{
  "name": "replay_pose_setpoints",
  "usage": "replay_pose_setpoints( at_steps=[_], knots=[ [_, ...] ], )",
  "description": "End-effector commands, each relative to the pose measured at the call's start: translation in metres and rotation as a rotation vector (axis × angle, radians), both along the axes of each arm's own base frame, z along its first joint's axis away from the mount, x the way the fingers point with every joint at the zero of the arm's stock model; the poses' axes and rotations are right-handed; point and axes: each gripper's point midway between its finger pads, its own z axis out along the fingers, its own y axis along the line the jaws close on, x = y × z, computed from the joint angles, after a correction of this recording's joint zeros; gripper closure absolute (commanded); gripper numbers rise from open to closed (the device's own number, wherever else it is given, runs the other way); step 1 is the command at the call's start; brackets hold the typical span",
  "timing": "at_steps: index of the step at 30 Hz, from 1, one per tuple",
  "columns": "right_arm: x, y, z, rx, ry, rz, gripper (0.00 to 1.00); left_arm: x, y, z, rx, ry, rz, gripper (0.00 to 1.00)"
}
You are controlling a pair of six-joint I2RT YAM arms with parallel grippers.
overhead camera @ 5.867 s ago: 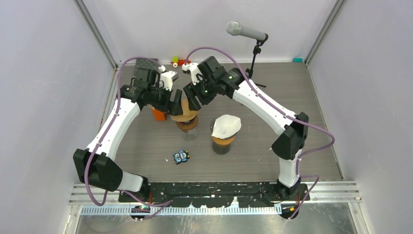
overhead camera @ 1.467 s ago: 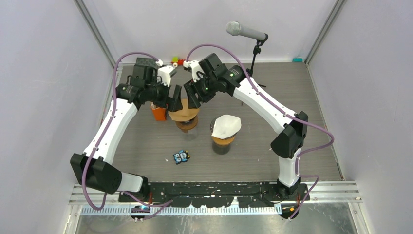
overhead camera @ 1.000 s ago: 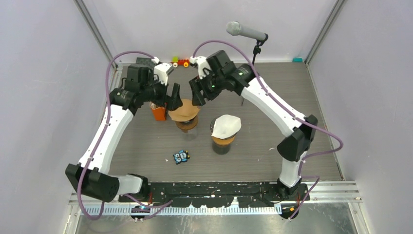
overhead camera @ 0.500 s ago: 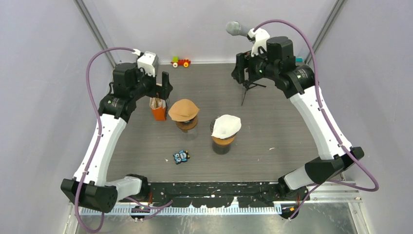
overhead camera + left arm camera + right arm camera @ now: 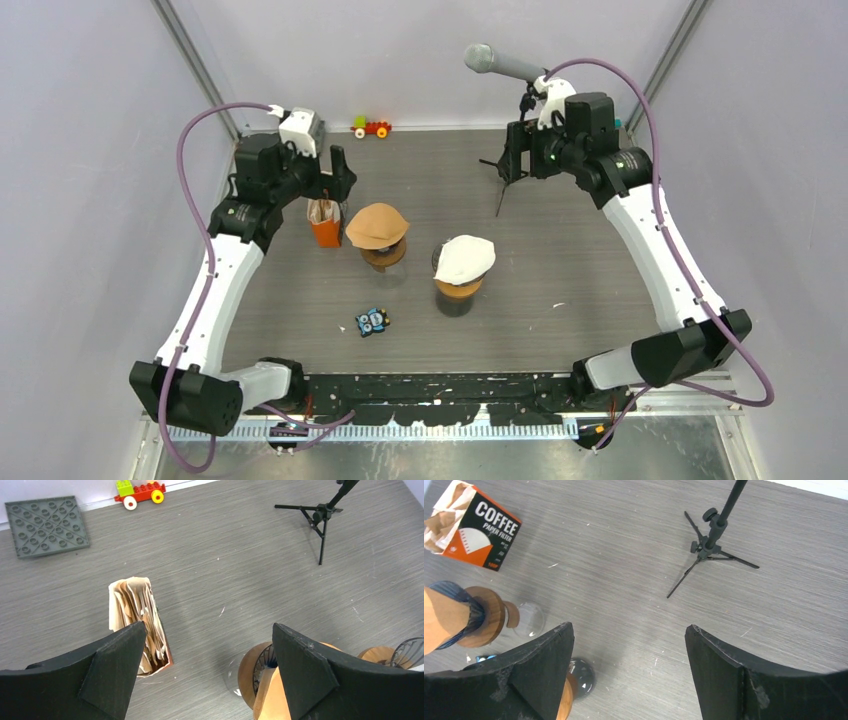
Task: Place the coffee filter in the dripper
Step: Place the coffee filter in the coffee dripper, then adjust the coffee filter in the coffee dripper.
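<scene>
Pulled back from the middle, my left fingers (image 5: 341, 172) and right fingers (image 5: 516, 152) hang spread wide and empty, leaving the brown filter (image 5: 377, 224) seated in the dripper (image 5: 385, 257) near my left ones, well apart from the right, so placing looks done.

both arms have pulled away from the brown filter (image 5: 377, 224), which now sits uncovered on its dripper (image 5: 384, 257). the left claw (image 5: 340, 172) has backed off to above the filter box (image 5: 324, 224). the right claw (image 5: 512, 158) (jaws spread wider than before) has swung far right to the microphone stand (image 5: 508, 172).
</scene>
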Motion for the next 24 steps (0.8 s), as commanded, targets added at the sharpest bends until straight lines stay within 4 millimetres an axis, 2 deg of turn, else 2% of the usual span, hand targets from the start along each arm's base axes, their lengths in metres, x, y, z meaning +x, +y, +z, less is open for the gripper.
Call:
replay_pose_setpoints(
  at_steps=[1, 7, 15, 18, 24],
  knots=[
    [-0.019, 0.015, 0.029, 0.080, -0.080, 0.114, 0.14, 0.000, -0.013, 0.026, -0.075, -0.072, -0.063, 0.00],
    [-0.047, 0.029, 0.023, 0.099, -0.071, 0.276, 0.14, -0.014, -0.025, 0.023, -0.089, -0.036, -0.146, 0.00],
    [-0.095, 0.050, 0.002, 0.126, 0.003, 0.538, 0.14, -0.049, -0.048, 0.026, -0.096, -0.002, -0.356, 0.00],
    [-0.106, 0.055, -0.011, 0.118, 0.055, 0.587, 0.14, -0.065, -0.062, 0.032, -0.052, 0.001, -0.437, 0.00],
    [-0.119, 0.063, -0.046, -0.002, 0.119, 0.624, 0.13, -0.097, -0.094, 0.038, 0.098, -0.032, -0.529, 0.00]
  ],
)
